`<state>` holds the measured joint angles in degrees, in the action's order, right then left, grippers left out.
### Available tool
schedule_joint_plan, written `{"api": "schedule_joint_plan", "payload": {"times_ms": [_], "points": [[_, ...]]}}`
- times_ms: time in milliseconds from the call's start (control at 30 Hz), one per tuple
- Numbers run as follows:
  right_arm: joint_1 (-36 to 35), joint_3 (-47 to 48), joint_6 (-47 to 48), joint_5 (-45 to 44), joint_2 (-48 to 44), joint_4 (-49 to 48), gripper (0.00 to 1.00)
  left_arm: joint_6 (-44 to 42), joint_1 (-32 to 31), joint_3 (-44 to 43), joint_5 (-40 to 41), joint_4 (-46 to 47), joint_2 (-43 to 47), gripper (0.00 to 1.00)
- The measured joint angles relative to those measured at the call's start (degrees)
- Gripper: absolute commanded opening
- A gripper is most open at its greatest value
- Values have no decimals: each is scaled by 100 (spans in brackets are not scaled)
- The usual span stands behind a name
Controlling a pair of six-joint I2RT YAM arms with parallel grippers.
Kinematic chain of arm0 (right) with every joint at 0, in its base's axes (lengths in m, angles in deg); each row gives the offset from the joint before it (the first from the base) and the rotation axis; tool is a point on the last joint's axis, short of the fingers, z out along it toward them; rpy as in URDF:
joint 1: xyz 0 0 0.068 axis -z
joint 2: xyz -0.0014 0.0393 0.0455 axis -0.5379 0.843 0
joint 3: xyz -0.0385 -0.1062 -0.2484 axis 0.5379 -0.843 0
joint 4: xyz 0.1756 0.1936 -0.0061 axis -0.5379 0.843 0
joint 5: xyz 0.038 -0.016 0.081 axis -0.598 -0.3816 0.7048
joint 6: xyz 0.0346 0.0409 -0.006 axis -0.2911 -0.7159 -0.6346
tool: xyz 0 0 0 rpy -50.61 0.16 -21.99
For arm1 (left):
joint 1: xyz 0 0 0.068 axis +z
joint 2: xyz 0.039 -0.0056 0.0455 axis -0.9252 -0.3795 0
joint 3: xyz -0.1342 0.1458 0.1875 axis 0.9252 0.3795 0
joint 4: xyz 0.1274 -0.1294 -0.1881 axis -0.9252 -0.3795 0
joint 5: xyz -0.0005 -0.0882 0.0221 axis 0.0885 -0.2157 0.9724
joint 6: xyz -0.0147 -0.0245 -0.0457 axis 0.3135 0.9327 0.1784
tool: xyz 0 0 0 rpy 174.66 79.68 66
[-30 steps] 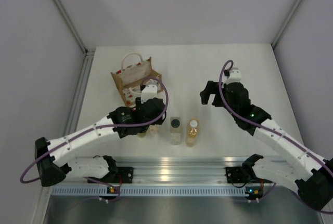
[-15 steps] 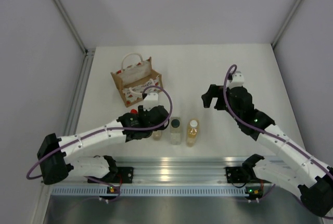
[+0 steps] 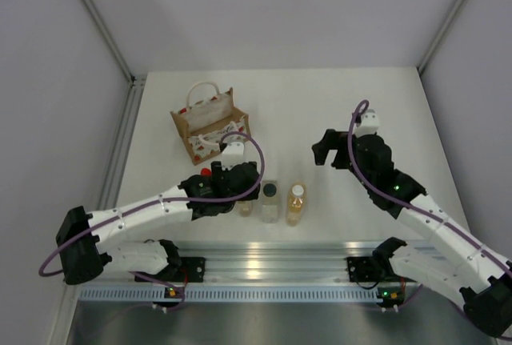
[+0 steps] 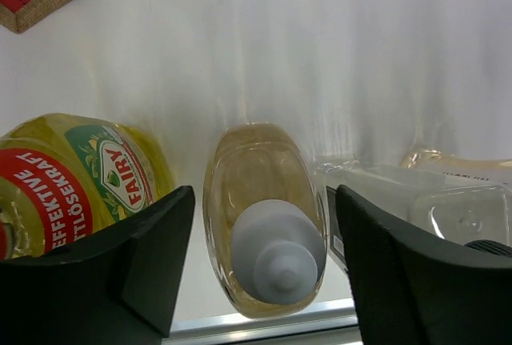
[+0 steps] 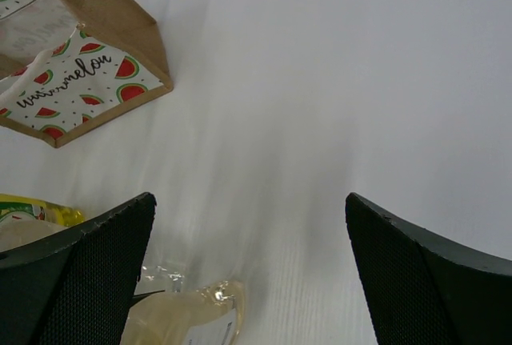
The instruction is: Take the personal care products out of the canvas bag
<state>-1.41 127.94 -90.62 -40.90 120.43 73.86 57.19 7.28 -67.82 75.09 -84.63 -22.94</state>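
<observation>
"FAIRY" on bottle (image 4: 96,170) — "watermelon" on bag (image 5: 74,81)

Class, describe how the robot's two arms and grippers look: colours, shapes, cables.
The left arm and right arm have white link shells, black joints and black wrist housings topped by a white block. A purple cable runs along each. The left fingers are broad black wedges; the right fingers show a mesh texture.

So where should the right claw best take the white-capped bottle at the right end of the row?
Probably by its body just under the cap, coming down from above. The white-capped bottle stands upright, its right side is free, but the dark-capped bottle stands close on its left, so pinch it front and back.
</observation>
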Motion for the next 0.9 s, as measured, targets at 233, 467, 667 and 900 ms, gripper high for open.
{"api": "schedule_joint_plan", "payload": {"times_ms": [233, 467, 667, 900], "points": [[0, 0, 13, -105, -76, 92, 100, -245, 11, -380, 254, 146, 227, 93], [0, 227, 275, -262, -90, 693, 100, -872, 892, -1615, 256, 197, 83, 98], [2, 1191, 605, -857, -415, 1635, 99, -1469, 2588, -2568, -70, 205, 131, 98], [42, 2061, 776, -1937, -1091, 2758, 100, -1788, 4339, -2138, -564, -590, 994, 98]]}}
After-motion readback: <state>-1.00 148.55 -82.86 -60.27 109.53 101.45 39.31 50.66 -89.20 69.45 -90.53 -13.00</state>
